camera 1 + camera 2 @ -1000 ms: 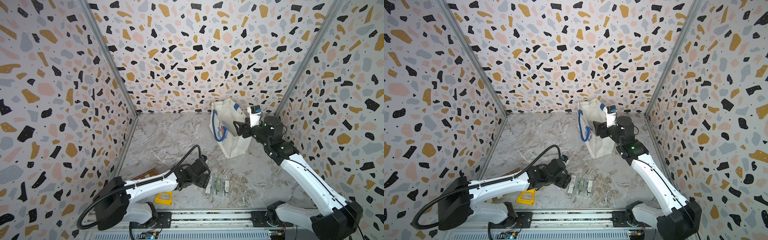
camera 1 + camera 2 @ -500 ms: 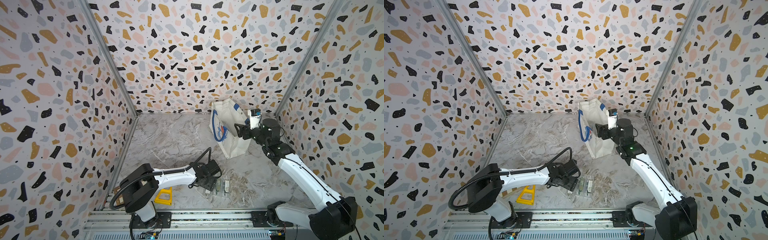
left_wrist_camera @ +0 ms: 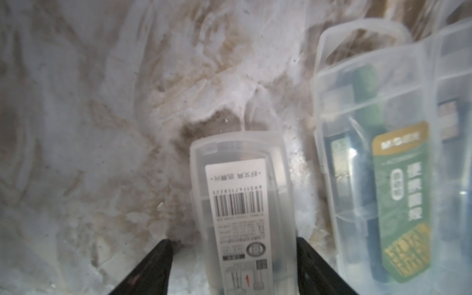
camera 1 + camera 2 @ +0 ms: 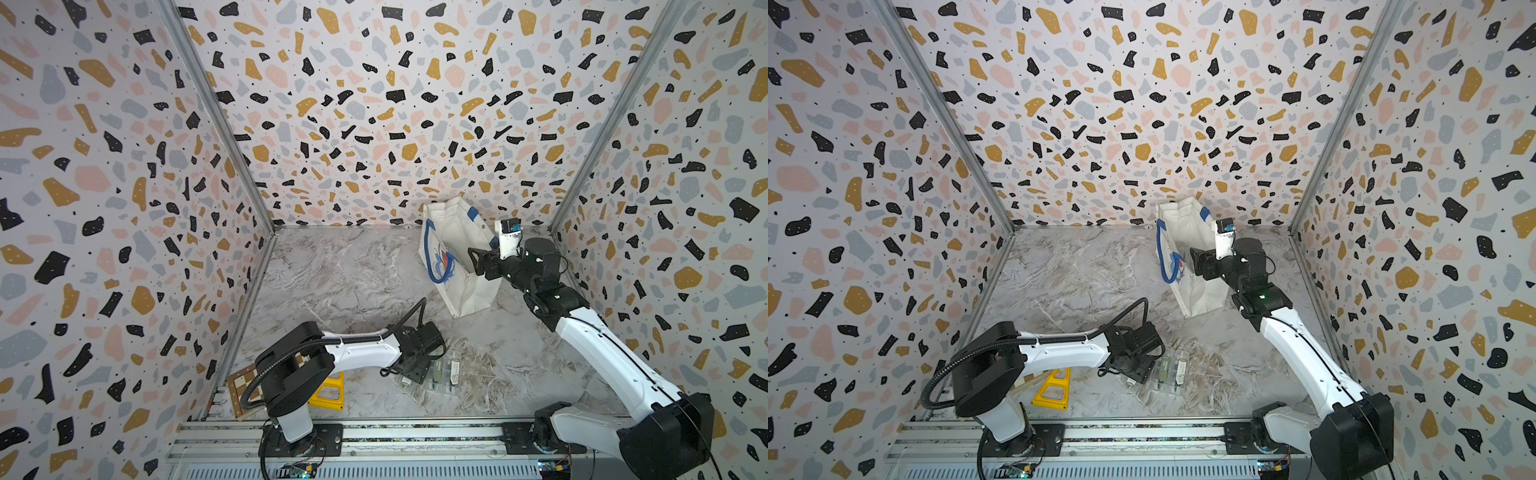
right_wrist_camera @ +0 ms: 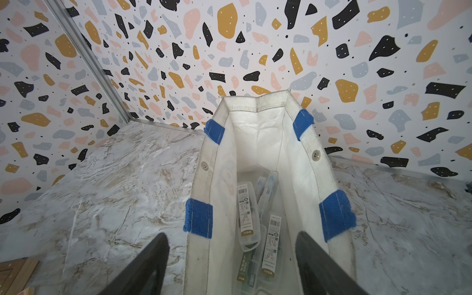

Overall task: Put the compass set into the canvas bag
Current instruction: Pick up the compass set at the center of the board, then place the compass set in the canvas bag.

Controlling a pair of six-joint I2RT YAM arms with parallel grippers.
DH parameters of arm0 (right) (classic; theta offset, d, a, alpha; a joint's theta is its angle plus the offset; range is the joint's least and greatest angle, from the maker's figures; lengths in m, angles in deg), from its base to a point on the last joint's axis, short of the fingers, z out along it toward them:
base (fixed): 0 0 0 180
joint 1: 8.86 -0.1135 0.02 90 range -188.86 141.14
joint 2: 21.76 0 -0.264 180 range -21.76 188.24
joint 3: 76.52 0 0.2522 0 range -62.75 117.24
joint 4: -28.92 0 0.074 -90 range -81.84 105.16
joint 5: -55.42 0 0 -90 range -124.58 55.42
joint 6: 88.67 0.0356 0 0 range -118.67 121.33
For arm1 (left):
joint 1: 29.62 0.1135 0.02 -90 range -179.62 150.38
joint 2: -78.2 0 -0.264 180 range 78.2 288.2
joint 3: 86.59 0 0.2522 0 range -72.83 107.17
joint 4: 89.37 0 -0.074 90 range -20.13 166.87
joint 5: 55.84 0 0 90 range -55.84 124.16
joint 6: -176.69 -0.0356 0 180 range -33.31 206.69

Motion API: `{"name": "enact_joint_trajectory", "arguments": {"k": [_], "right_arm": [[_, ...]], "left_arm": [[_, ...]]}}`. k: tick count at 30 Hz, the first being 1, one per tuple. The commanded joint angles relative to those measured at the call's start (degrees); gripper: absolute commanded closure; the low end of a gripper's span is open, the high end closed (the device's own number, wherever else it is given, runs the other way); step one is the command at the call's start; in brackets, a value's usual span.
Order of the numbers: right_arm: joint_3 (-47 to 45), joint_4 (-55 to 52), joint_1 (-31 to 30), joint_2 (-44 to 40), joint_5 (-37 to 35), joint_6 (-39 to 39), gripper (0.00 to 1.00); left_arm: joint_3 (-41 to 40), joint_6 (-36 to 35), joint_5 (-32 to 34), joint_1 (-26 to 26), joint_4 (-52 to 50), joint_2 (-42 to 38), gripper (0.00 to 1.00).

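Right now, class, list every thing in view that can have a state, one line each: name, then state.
left hand: open, astride the barcode-labelled compass case, not yet clamped.
right hand: open, empty, over the canvas bag.
barcode-labelled compass case: closed, lying flat.
green-labelled compass case: closed, lying alongside it.
canvas bag: upright, mouth open, snaps unfastened.
compass cases in the bag: resting at its bottom.

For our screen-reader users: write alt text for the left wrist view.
A clear plastic compass case with a barcode label lies on the marble table between the two black fingers of the left gripper, with a gap showing on one side. Beside it lies a second clear case with a green label.
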Motion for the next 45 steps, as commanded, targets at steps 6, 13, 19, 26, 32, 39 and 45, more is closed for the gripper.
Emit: {"name": "enact_joint_trajectory", "arguments": {"k": [6, 13, 19, 26, 32, 39, 45], "right_arm": [[0.59, 1.02, -0.21, 0.92, 1.94, 0.69, 0.20], [3.56, -1.14, -0.99, 3.69, 7.24, 4.60, 0.20], [7.70, -6.25, -8.54, 5.94, 6.73, 6.65, 0.20], [9.85, -10.11, -14.99, 11.98, 13.61, 9.18, 0.20], [11.59, -12.44, -18.90, 18.70, 20.34, 9.21, 0.20], [13.63, -9.58, -21.59, 24.96, 29.86, 10.23, 0.21], [14.08, -7.99, -21.83, 28.79, 32.95, 11.84, 0.35]], "left_arm": [[-4.83, 1.21, 2.66, -0.22, 1.75, -2.63, 0.65], [-10.98, -3.74, 9.03, -0.23, 8.87, -13.69, 0.73], [-15.06, -10.56, 15.41, 2.61, 16.39, -25.08, 0.72], [-19.69, -16.75, 11.83, 10.40, 27.91, -34.52, 0.73], [-23.03, -18.01, 9.99, 13.05, 32.24, -37.38, 0.73], [-24.11, -18.99, 7.47, 13.43, 33.45, -38.31, 0.73], [-24.69, -19.27, 7.14, 13.43, 33.75, -39.81, 0.73]]}}
